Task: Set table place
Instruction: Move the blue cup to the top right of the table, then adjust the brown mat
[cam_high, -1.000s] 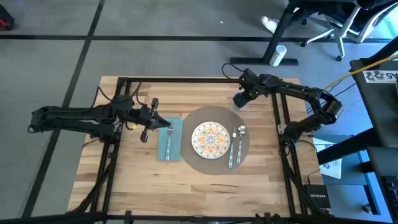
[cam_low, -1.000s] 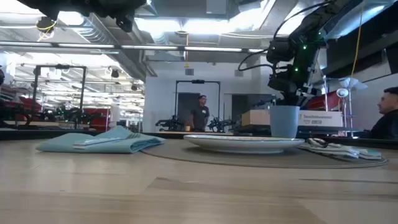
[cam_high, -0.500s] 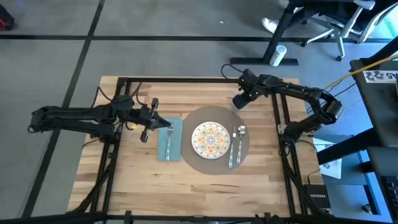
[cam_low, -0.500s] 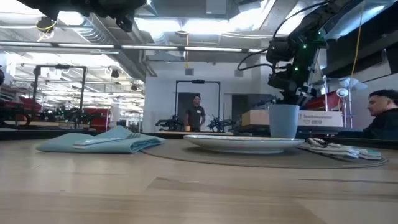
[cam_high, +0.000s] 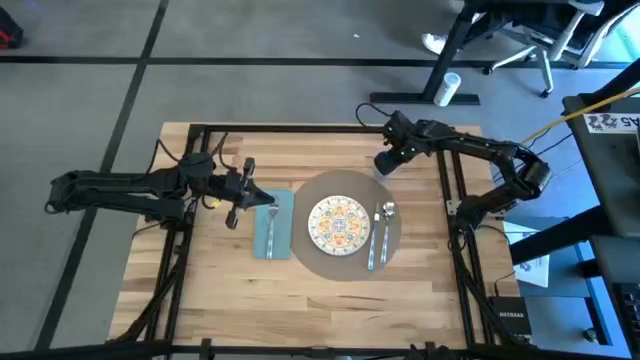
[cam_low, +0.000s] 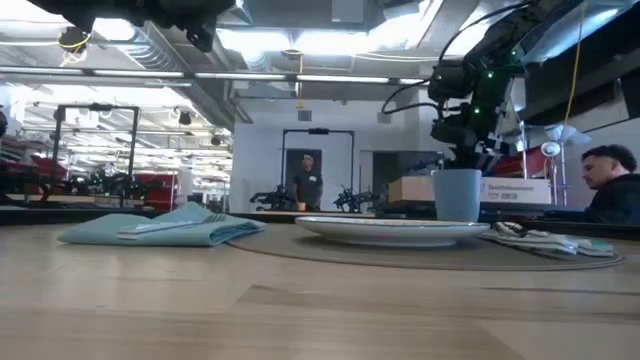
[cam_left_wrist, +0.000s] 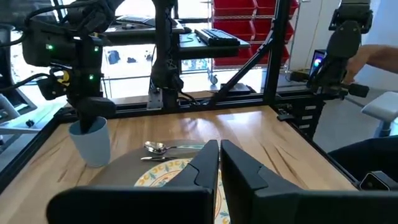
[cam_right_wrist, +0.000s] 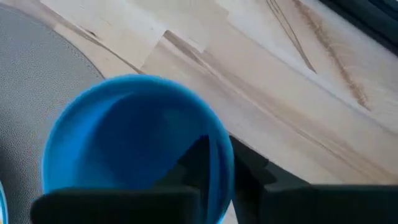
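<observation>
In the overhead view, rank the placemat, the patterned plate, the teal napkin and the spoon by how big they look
1. placemat, clearly the widest.
2. patterned plate and teal napkin: too alike in area to rank; the napkin is longer, narrower.
3. spoon, smallest.

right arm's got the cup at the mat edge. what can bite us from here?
1. The right gripper pinches the blue cup by its rim, one finger inside. Lifting off at an angle could tip the cup.
2. The cup stands at the edge of the placemat; half on, it might rock.
3. The left gripper, shut, hovers over the teal napkin with the fork; a low retreat could drag them.
</observation>
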